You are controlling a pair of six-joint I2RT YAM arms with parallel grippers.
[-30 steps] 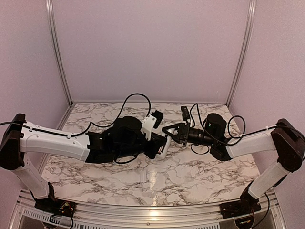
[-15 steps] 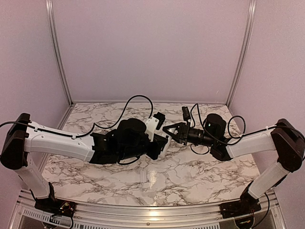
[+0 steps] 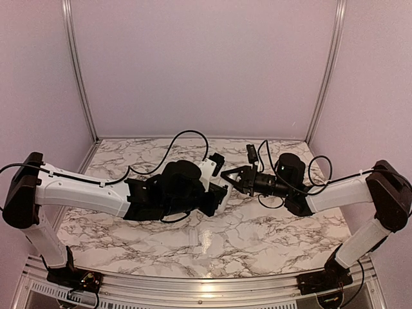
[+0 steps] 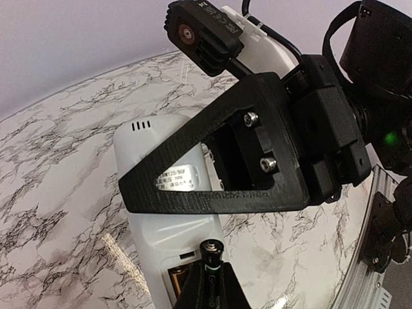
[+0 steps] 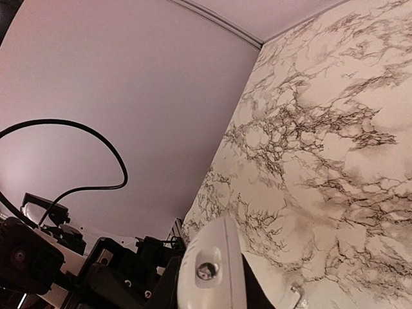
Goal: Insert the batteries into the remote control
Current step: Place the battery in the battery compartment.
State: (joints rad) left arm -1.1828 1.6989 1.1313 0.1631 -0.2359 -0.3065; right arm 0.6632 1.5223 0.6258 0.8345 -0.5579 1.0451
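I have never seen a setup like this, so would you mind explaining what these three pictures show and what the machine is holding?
These are two robot arms bolted at the near edge of a marble table. One picture looks down from a fixed camera above and behind them. The other two come from small cameras on each wrist. The right gripper clamps a white remote control, whose labelled back and open battery compartment face the left wrist camera. The left gripper pinches a dark battery with a metal tip, right at that compartment. A golden shape inside may be the other cell; I cannot tell.
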